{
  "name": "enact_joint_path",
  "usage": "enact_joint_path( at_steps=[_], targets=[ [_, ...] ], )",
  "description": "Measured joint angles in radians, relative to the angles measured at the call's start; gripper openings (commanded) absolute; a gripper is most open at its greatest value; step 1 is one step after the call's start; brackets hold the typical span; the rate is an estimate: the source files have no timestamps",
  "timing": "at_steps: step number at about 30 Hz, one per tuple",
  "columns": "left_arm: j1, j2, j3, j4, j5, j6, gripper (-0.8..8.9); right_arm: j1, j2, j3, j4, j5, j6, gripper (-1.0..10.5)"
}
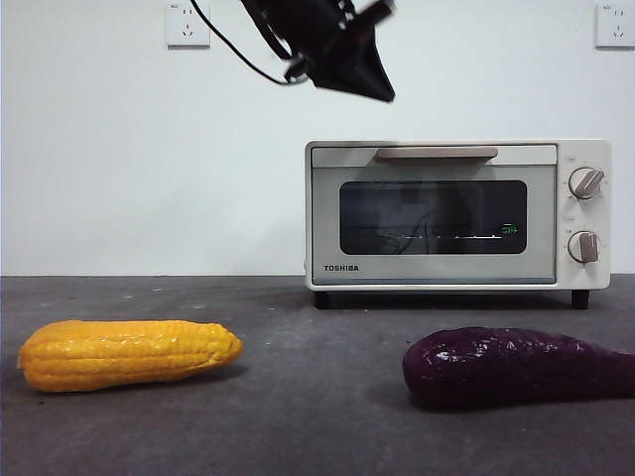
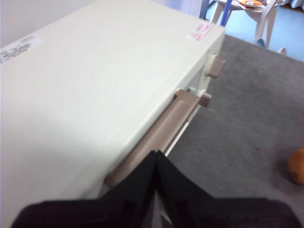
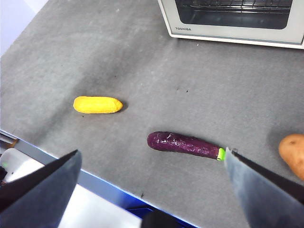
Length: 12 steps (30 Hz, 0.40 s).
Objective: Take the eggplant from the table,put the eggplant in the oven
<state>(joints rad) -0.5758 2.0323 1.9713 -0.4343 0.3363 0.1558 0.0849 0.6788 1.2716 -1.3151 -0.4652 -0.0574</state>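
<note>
Left jaws: I saw my left gripper (image 2: 156, 156) pressed shut, tips together, with nothing between them. It hung in the air above the oven's top, close to the handle.
Right jaws: My right gripper (image 3: 152, 190) was spread wide apart and held nothing. It was high over the tabletop, looking down at the eggplant.
Eggplant: The eggplant (image 3: 183, 144) lay flat on the tabletop (image 3: 142, 61), well in front of the oven. Its green stem tip (image 3: 221, 154) pointed toward a brown potato (image 3: 293, 155) lying near it.
Oven: The oven (image 1: 456, 213) stood at the back of the tabletop. Its glass door was shut. The tan handle (image 1: 437, 153) ran along the top of the door, and two knobs (image 1: 584, 182) sat on one side.
Corn: A yellow corn cob (image 1: 127, 353) lay on the tabletop, well apart from the eggplant.
</note>
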Motion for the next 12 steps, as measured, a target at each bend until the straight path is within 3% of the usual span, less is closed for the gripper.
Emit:
enact_joint_path(
  at_steps=[12],
  targets=[
    [-0.023,0.055,0.002,0.138,-0.095,0.019,-0.06,0.0,0.0,0.0,0.0,0.0,-0.001,5.1]
  ],
)
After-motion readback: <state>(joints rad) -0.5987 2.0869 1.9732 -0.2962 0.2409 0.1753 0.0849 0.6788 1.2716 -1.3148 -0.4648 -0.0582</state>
